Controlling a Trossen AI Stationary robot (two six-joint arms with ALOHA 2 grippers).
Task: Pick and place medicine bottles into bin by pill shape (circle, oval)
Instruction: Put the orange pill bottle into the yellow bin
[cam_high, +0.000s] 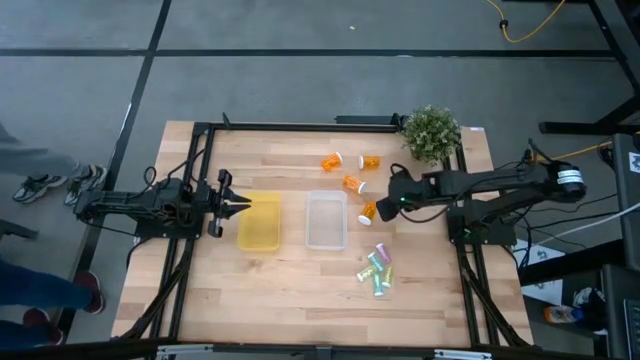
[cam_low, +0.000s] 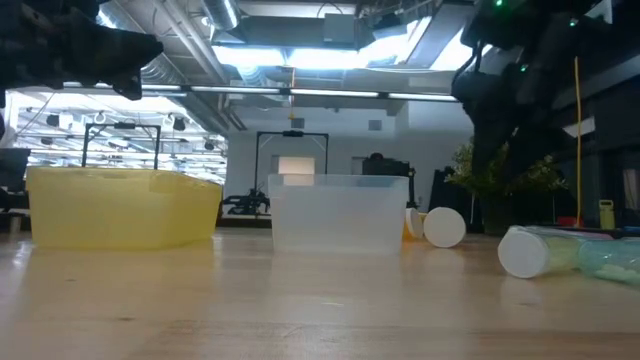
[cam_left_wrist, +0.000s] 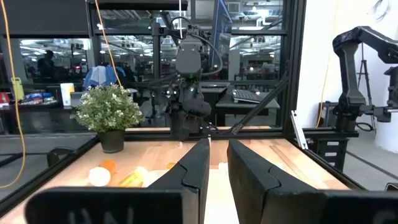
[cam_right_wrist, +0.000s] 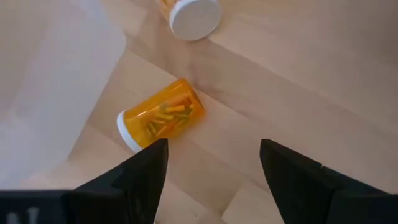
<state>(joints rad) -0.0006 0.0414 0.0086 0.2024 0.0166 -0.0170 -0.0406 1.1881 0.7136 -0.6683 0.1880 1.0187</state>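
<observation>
While the left tool (cam_high: 243, 205) waits at the left side of the worktop (cam_high: 300, 300), its fingers (cam_left_wrist: 198, 168) nearly closed on nothing and pointing at the near edge of the yellow bin (cam_high: 259, 221), the yellow bin sits just left of the worktop's middle with the clear bin (cam_high: 326, 220) just beside it on the right. Three orange medicine bottles (cam_high: 352, 184) lie on their sides beyond the clear bin, toward the potted plant (cam_high: 431, 133) at the far right corner. A fourth orange bottle (cam_high: 367, 212) lies on its side just off the clear bin's right wall, white cap toward the bin. The right tool (cam_high: 384, 207) hovers over this bottle with its fingers (cam_right_wrist: 144, 171) spread wide and released, not touching it. A cluster of green, teal and purple bottles (cam_high: 377, 270) lies nearer the front, right of the clear bin.
</observation>
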